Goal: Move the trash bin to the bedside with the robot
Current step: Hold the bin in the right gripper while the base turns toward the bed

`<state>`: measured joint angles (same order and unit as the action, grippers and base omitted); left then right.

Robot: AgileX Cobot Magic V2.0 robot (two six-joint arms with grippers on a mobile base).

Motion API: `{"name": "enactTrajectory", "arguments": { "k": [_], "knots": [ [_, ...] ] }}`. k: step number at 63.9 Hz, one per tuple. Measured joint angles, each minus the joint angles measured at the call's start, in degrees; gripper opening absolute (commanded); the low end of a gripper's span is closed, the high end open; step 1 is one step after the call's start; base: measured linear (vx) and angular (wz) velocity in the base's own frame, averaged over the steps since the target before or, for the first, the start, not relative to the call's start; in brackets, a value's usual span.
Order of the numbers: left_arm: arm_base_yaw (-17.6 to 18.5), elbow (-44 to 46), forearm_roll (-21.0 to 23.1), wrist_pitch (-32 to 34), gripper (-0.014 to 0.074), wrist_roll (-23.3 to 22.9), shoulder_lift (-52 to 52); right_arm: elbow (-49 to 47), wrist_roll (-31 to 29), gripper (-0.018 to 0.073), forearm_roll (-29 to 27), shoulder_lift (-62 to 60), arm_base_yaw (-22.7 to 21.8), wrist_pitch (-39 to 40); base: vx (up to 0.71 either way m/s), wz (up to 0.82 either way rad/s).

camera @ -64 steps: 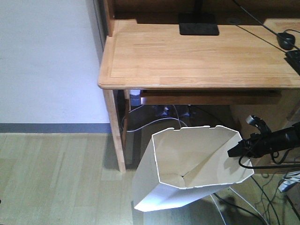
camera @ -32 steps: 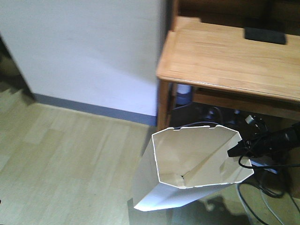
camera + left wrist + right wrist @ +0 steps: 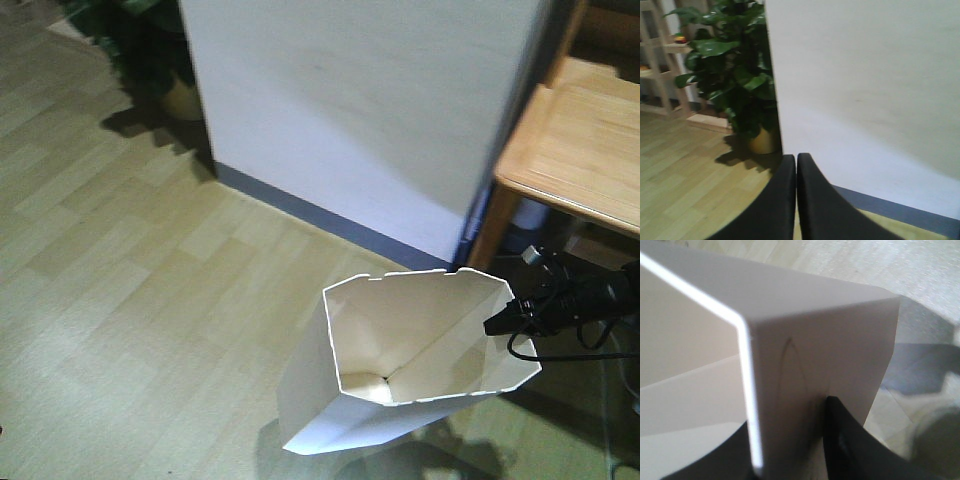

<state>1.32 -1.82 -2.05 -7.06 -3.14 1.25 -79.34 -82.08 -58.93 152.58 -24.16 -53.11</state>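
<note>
White plastic, your trash bin (image 3: 330, 400) was tilted, pale wood floor (image 3: 120, 300) around it, near the white wall's (image 3: 350, 110) corner, worktop (image 3: 580, 150) off right. Your right gripper (image 3: 497, 322) pinched its rim; your left gripper (image 3: 796, 200) was pressed together.

Ahead of you: a plain white wall (image 3: 350, 110), ending in an outer corner at its left edge. A grey-blue skirting strip (image 3: 320, 212) runs along its foot. The floor (image 3: 130, 300) is pale wood-look planks with soft patches of light.

To your right: the corner of a light wooden desk (image 3: 575, 150) on a square leg (image 3: 490, 225), dim underneath.

Past the wall's corner: a big leafy plant (image 3: 735, 75) in a tan pot (image 3: 762, 142), casting a shadow on the planks. Beyond it is a pale wooden shelf unit (image 3: 670, 48); the small items on it are too blurred to name.
</note>
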Motion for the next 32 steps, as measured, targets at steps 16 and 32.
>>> {"name": "enactTrajectory", "arguments": {
  "k": [16, 32],
  "knots": [
    [0.0, 0.0, 0.0, 0.0, -0.0006, 0.0, 0.0, 0.0, 0.0, -0.0005, 0.0, 0.0, 0.0, 0.0, 0.05, 0.56],
    [0.0, 0.0, 0.0, 0.0, -0.0006, 0.0, 0.0, 0.0, 0.0, -0.0005, 0.05, 0.0, 0.0, 0.0, 0.08, 0.56]
  ]
}}
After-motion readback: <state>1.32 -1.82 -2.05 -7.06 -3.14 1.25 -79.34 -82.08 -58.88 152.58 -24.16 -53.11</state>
